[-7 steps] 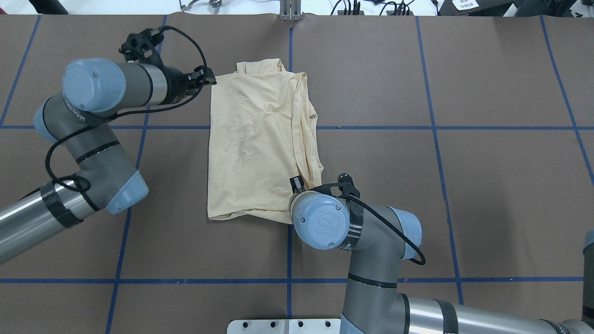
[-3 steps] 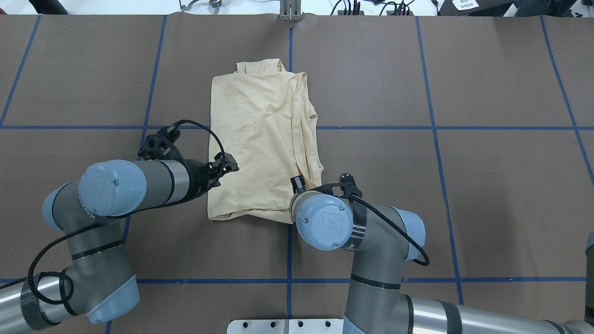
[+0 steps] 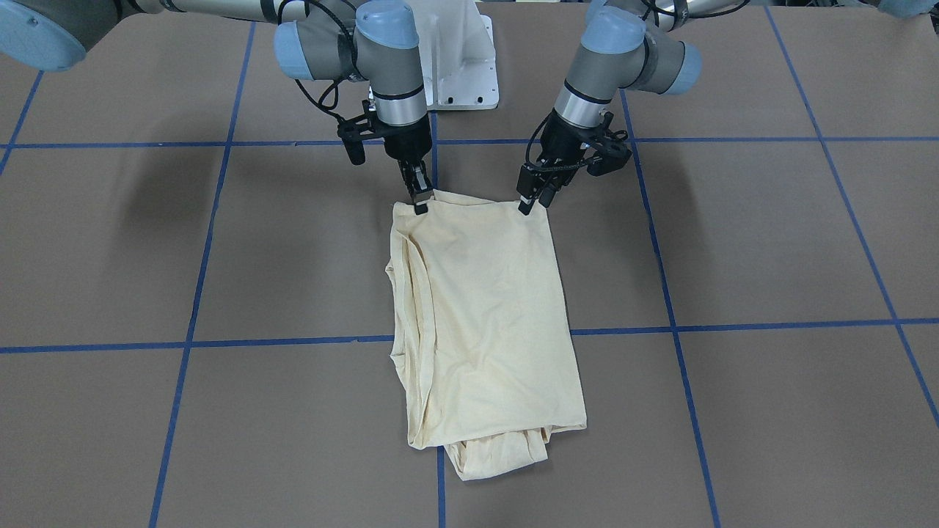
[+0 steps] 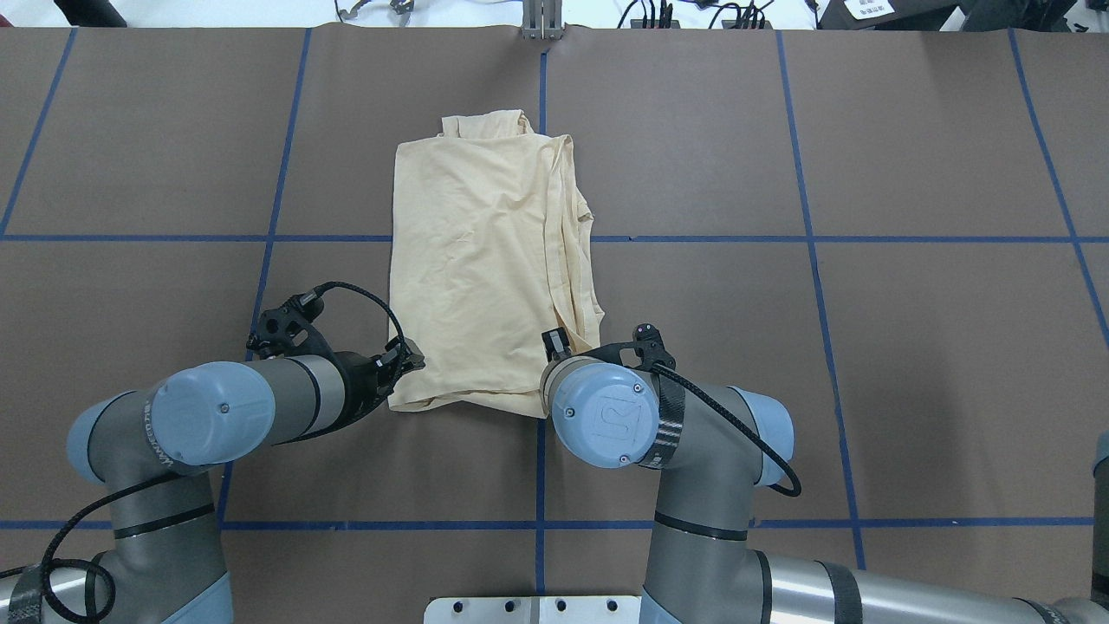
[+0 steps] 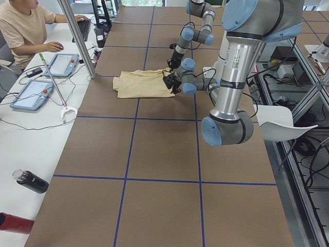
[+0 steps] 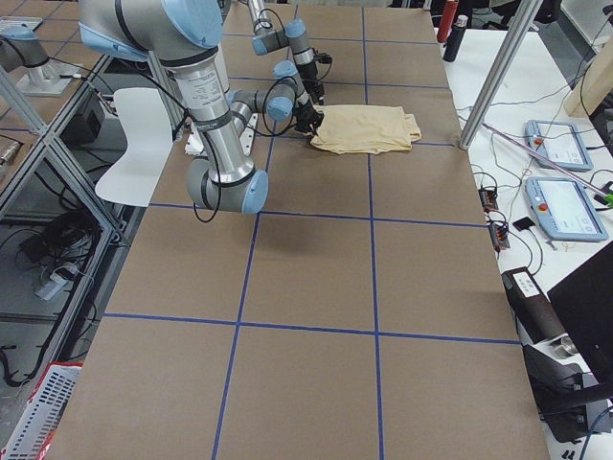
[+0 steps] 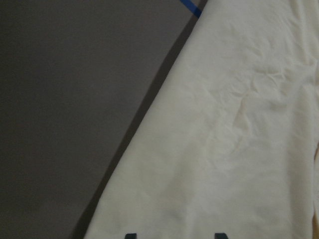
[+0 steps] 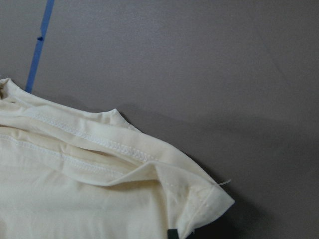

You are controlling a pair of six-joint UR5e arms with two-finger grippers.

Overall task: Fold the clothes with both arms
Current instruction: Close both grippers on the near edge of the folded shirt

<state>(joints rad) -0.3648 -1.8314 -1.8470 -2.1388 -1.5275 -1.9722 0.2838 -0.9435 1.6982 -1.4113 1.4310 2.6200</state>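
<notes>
left fingers (image 3: pixel 526 204) had swung across; T-shirt (image 4: pixel 485 260) hem corner beneath them; spread, empty | right fingers (image 3: pixel 419 198): grip unclear | hem fold looked ready

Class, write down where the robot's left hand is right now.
In the overhead view the left hand is left of centre, at the shirt's corner nearest the robot on its left side. The right hand is at the other near corner.

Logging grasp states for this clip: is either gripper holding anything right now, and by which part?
The right gripper appears pinched on the T-shirt at one robot-side corner. The left gripper is open at the other robot-side corner, holding nothing.
</notes>
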